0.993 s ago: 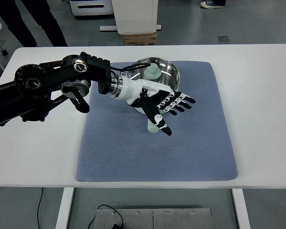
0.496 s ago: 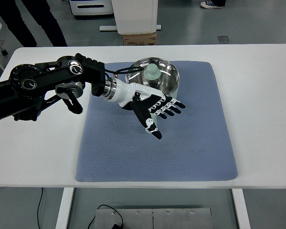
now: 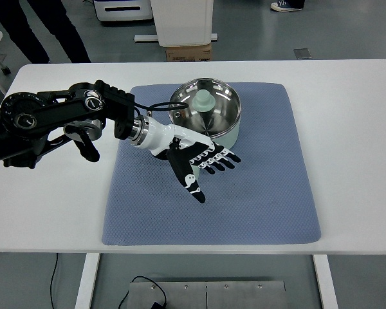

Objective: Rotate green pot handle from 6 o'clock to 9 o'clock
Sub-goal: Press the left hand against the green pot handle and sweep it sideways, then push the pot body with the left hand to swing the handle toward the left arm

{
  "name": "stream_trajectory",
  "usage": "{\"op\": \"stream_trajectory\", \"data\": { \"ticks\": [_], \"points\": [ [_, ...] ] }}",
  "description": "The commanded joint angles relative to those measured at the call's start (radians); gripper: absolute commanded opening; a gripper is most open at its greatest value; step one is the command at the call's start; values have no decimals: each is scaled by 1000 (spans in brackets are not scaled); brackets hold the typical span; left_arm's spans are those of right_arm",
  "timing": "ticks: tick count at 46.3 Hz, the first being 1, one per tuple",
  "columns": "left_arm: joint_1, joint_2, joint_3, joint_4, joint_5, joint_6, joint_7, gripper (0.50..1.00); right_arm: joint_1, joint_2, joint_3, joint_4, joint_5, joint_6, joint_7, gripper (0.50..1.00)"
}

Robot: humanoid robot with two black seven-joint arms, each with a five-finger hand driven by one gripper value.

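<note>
Green pot (image 3: pixel 206 114): placed just beyond the left hand, on the blue mat (image 3: pixel 257 193).
Left hand (image 3: pixel 196 159): fingers spread wide, nothing held.

We cannot see the green pot (image 3: pixel 209 122)'s handle; the left hand (image 3: pixel 196 161) perhaps covers it.

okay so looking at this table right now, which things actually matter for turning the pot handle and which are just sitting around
Part of the job:
- green pot, lid on, at the far side of the mat; its handle is hidden
- left hand, fingers spread, holding nothing, just in front of the pot

Just lying about:
- blue mat under the pot
- white table
- cardboard box on the floor beyond
</note>
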Motion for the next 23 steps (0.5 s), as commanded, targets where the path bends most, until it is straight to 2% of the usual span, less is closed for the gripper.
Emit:
{"op": "stream_trajectory", "data": {
  "ticks": [1, 23],
  "points": [
    [-10, 12, 9, 1, 0, 0, 0, 1000, 0, 0, 0, 0, 0, 0, 1, 1000],
    [-29, 91, 26, 1, 2, 0, 0, 1000, 0, 0, 0, 0, 0, 0, 1, 1000]
  ]
}}
